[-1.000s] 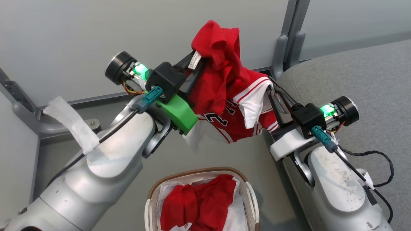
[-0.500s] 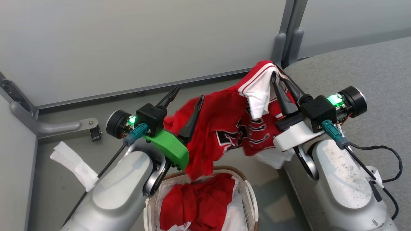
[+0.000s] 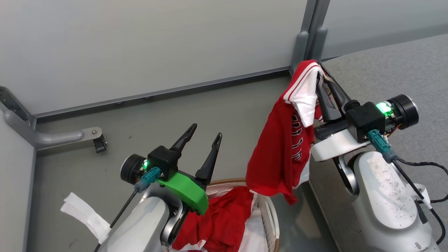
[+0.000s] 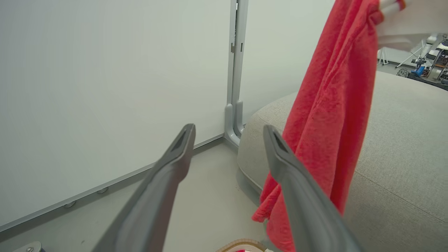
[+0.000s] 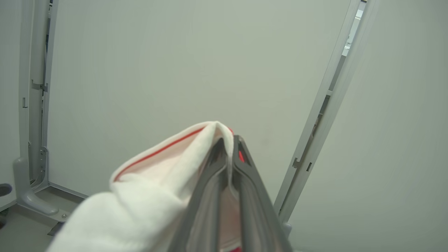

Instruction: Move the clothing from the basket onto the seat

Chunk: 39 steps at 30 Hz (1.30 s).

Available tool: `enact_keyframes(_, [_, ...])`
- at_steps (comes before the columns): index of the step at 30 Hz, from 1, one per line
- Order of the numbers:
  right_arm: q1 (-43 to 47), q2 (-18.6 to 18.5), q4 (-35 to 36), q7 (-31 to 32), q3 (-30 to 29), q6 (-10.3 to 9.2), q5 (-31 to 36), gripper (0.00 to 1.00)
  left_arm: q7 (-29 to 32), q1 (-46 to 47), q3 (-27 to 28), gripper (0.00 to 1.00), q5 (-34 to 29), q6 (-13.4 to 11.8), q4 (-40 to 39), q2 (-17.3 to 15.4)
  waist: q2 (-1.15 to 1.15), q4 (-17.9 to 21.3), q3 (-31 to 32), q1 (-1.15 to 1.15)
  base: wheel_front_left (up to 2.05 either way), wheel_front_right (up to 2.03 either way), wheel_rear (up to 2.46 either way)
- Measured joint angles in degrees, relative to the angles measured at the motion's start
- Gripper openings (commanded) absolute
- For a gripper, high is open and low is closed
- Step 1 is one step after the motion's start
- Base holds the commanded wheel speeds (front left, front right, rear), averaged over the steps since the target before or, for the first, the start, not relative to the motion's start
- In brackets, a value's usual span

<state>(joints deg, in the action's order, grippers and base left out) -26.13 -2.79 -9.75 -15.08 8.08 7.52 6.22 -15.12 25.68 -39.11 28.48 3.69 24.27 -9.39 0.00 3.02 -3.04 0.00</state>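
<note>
In the head view, my left tool (image 3: 206,130) stands spread and empty above the small white perforated basket with a brown woven rim (image 3: 271,210), where more red clothing (image 3: 224,217) lies. My right tool (image 3: 323,75) is pressed together on a red jersey with white panels (image 3: 280,154), which hangs beside the large grey upholstered seat (image 3: 385,66). In the left wrist view, the jersey's hem dangles below the seat's edge. I judge it could drag there and pull free. In the right wrist view, a white fold is what I pinch, which is a thin hold.

Wall panel (image 3: 140,45): pale grey, beyond left claw (image 3: 206,130)
Post (image 3: 301,45): grey, upright, near right claw (image 3: 320,70)
Floor bracket (image 3: 70,135): left of left claw
</note>
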Motion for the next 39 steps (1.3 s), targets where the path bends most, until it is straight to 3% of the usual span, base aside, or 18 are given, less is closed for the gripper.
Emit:
enact_keyframes(10, [-0.6,0.0,1.3,0.0,-2.9,0.0,1.7,0.0,0.0,-2.6,4.3,1.0,-4.6,2.0,-1.4,2.6,0.0,2.8,-1.4,0.0,0.0,0.0,0.0])
enact_keyframes(17, [-2.9,-0.3,3.2,0.0,-5.4,0.01,4.2,0.0,0.0,-2.4,5.7,1.0,-7.7,2.8,-1.8,3.2,0.0,7.3,-3.9,0.0,0.0,0.0,0.0])
enact_keyframes(31, [-3.6,-0.5,5.5,0.0,-10.7,0.02,3.3,0.0,0.0,1.9,3.5,1.0,-11.4,3.6,0.2,3.4,0.0,19.9,-10.9,0.0,0.0,0.0,0.0])
enact_keyframes(39, [-3.4,-0.2,5.3,0.0,-11.9,0.02,2.1,0.0,0.0,4.1,1.3,1.0,-11.9,3.6,0.7,3.0,0.0,23.2,-16.9,0.01,0.0,0.0,0.0])
